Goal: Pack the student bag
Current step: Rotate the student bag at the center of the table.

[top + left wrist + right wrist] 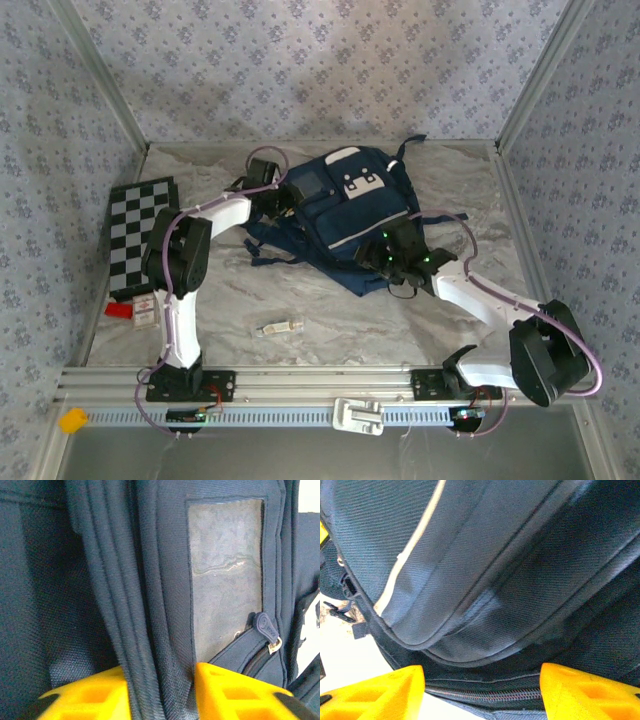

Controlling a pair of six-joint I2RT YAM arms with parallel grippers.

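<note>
Top view, from above and behind the arms: a navy student bag [330,225] with a white patch and a pale stripe lies flat in the far middle of a grey marbled tabletop [330,300], its dark straps trailing off to the left. The left gripper [272,200] is at the bag's left edge. The right gripper [392,258] is at the bag's near right corner. A black-and-white checkerboard [140,230] lies at the left side of the tabletop, with a small red tag [119,310] just in front of it. A small clear packet [280,327] lies on its own near the front, well apart from the bag.

Left wrist view: the left gripper [160,697] has its two yellow fingers [85,702] pressed against either side of a thick upright fold of the student bag [150,580], pinching the fabric between them. To the right of the fold are a clear window pocket [225,575] and a zipper pull [267,630].

Right wrist view: the right gripper [482,692] has its yellow fingers [375,697] spread wide, one at each side of the student bag [495,580] where a zipper [485,694] runs along its edge. The pale stripe curves across the fabric above. The bag's edge lies between the fingers, but I cannot tell whether they are squeezing it or only straddling it.
</note>
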